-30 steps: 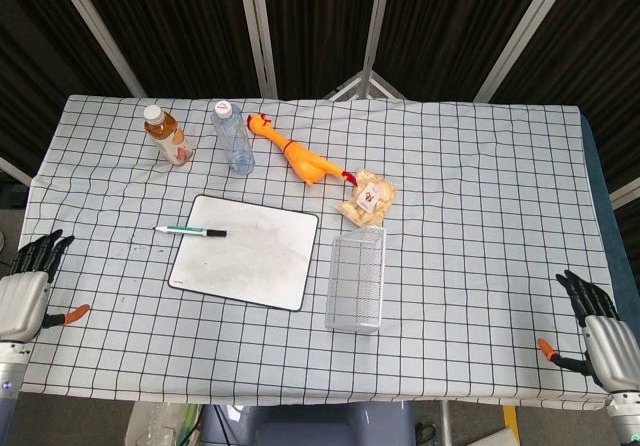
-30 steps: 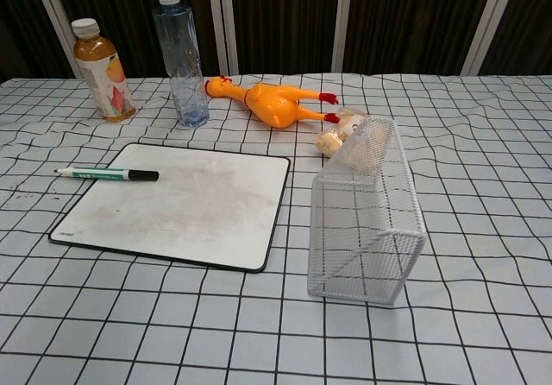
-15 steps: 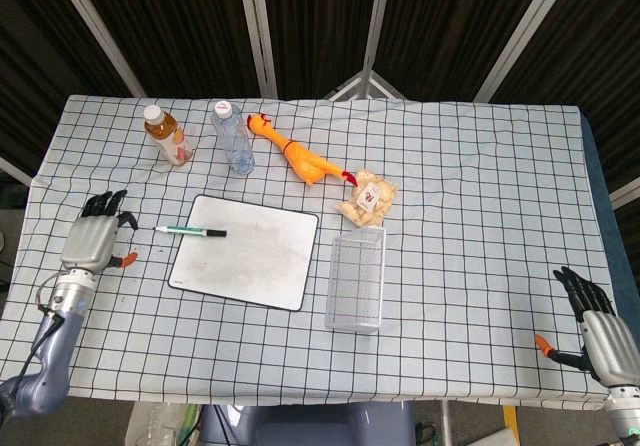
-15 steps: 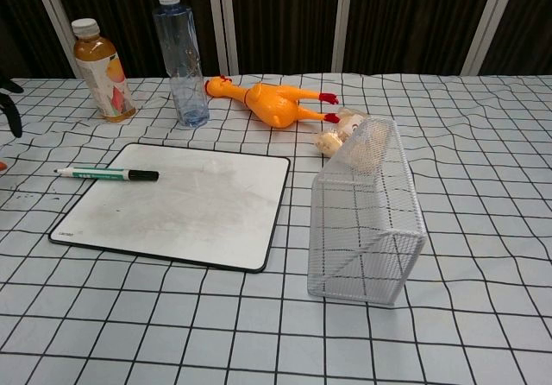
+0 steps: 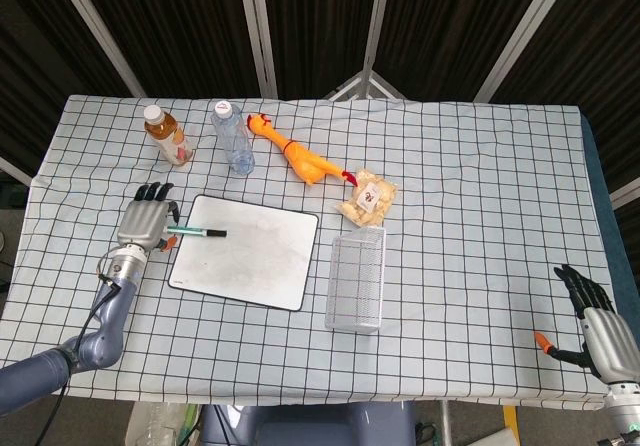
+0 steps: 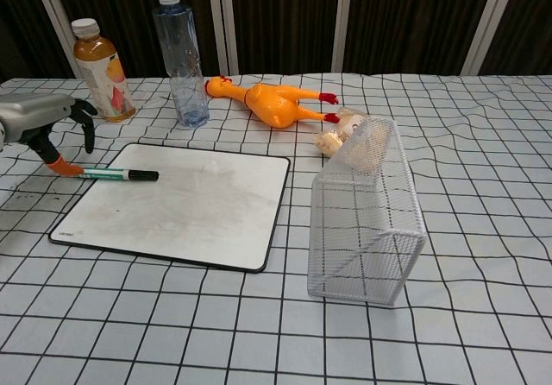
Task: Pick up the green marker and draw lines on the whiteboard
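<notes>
Left hand (image 5: pixel 148 225) now over green marker (image 5: pixel 196 231)

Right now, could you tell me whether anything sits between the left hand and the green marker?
Nothing visible does. The left hand is already at the green marker's outer end, which overhangs the whiteboard's left edge.

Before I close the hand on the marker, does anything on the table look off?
Yes: the white wire basket lies tipped on its side beside the whiteboard. The whiteboard sits slightly askew and looks smudged. The green marker rests across its left edge.
</notes>
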